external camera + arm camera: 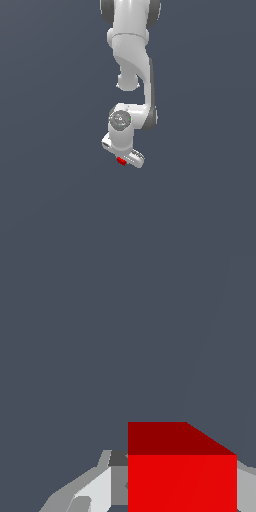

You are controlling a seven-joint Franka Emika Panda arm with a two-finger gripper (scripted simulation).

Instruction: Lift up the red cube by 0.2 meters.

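The red cube (pixel 121 161) is a small plain bright-red block, mostly hidden under the white gripper (pixel 123 159) in the exterior view, with only a sliver showing at the hand's lower edge. In the wrist view the red cube (pixel 182 481) fills the space between the two grey-white fingers (pixel 97 491), which press against its sides. The gripper is shut on the cube. The fingertips themselves are hidden behind the hand in the exterior view.
The white arm (pixel 134 55) reaches down from the top middle of the exterior view. Around it is only a flat dark grey-blue surface (pixel 50 200), with no other objects in view.
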